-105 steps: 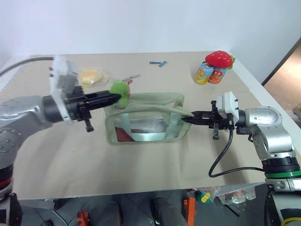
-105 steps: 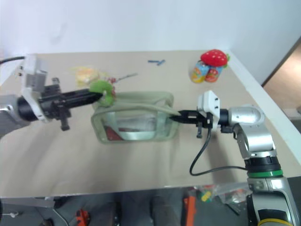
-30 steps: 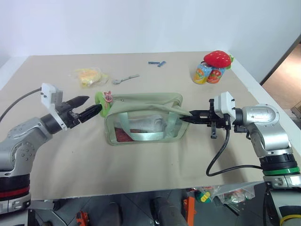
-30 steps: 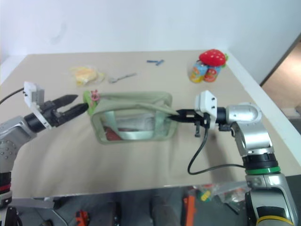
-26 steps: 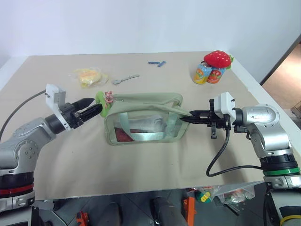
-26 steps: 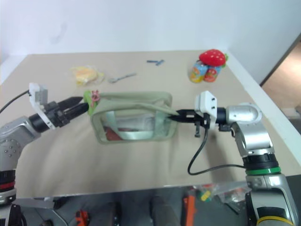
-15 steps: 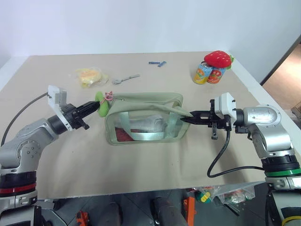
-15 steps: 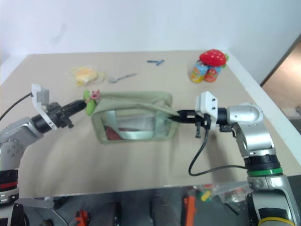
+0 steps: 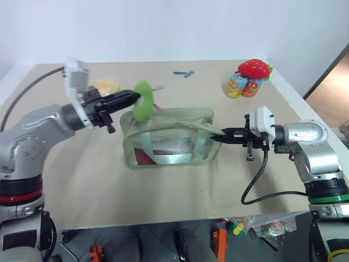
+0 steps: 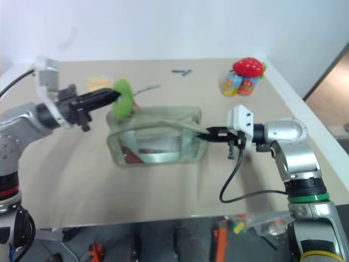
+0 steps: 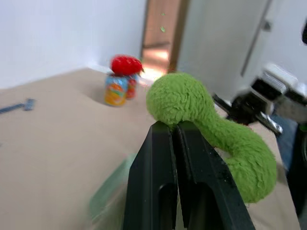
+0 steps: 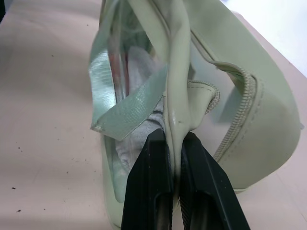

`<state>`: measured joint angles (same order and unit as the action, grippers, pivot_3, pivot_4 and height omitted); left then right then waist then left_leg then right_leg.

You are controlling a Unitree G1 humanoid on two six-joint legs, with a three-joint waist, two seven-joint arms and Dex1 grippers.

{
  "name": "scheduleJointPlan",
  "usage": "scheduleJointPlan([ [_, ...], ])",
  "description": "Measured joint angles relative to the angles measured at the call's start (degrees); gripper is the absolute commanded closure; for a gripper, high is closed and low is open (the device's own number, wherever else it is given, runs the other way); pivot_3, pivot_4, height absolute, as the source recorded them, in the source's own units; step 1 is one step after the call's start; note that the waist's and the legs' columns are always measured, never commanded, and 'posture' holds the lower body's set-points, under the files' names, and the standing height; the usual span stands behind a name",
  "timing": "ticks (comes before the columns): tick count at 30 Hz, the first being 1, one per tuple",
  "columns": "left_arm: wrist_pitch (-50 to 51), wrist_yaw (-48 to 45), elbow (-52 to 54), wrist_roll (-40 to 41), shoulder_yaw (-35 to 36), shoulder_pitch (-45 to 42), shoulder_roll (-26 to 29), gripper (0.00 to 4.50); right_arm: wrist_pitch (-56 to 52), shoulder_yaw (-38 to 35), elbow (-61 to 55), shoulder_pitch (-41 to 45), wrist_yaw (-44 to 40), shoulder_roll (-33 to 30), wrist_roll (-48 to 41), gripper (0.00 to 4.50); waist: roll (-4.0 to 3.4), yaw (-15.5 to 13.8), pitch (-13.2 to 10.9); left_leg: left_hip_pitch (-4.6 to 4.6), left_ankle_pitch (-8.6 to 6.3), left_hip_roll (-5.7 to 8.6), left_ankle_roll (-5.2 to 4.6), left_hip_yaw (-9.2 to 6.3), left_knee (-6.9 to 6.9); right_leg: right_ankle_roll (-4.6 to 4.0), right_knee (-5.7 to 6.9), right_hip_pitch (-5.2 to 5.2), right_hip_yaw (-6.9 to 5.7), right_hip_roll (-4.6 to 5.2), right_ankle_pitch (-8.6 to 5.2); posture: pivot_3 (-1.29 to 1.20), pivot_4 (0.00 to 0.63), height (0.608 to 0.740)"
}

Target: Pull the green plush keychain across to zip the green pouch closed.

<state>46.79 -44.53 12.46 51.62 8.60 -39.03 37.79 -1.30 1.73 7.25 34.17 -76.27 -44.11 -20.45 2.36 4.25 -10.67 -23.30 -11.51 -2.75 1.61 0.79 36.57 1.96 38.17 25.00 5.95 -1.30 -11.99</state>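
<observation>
Green plush keychain point(image 9: 143, 100) is pinched in the left gripper point(image 9: 132, 97), fingers clamped tight on the fuzzy ball; the wrist view shows both black fingers point(image 11: 158, 177) pressed together with the plush bulging past their tips. Keychain is held off the table, above the pouch's left top corner.

Pale green pouch point(image 9: 169, 139) stands upright near the middle of the table point(image 9: 82, 180), long side facing the front edge, clear window showing a webbing strap point(image 9: 163, 158) and some contents inside. Zipper track point(image 12: 240, 120) curves along its top.

Right gripper point(image 9: 214, 139) reaches in from the right, roughly level, its fingers point(image 12: 153, 191) closed on a fold of the pouch's right end.

Toward the far right corner: a colourful can point(image 9: 236, 85) with a red strawberry plush point(image 9: 254, 68) on top of it. A small blue item point(image 9: 184, 73) lies near the far edge. A yellow packet point(image 9: 106, 84) sits toward the far left, partly hidden behind the left gripper. Something thin shows just behind the keychain; cannot tell what.
</observation>
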Motion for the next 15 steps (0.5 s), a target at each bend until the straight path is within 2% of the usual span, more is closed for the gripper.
scheduleJointPlan([
  [7,1.7,-1.1,-1.6,-4.1,-6.4,-2.8,-0.2,4.48,0.1,0.1,-0.1,-0.1,0.2,0.0,0.1,4.50,0.00,0.1,0.0,0.00,0.00,0.00,0.00,-0.03,-0.02,-0.01,0.01,0.02,0.00,-0.03,-0.01,0.00,0.150,0.740],
  [15,3.8,-4.4,-3.8,-5.4,-6.5,-3.3,2.5,1.81,0.4,0.1,-0.3,-0.4,0.5,0.1,0.0,4.50,0.00,0.1,0.0,-0.01,0.00,0.01,0.00,-0.02,0.00,-0.01,0.00,0.02,0.00,0.00,-0.01,0.00,0.150,0.740],
])
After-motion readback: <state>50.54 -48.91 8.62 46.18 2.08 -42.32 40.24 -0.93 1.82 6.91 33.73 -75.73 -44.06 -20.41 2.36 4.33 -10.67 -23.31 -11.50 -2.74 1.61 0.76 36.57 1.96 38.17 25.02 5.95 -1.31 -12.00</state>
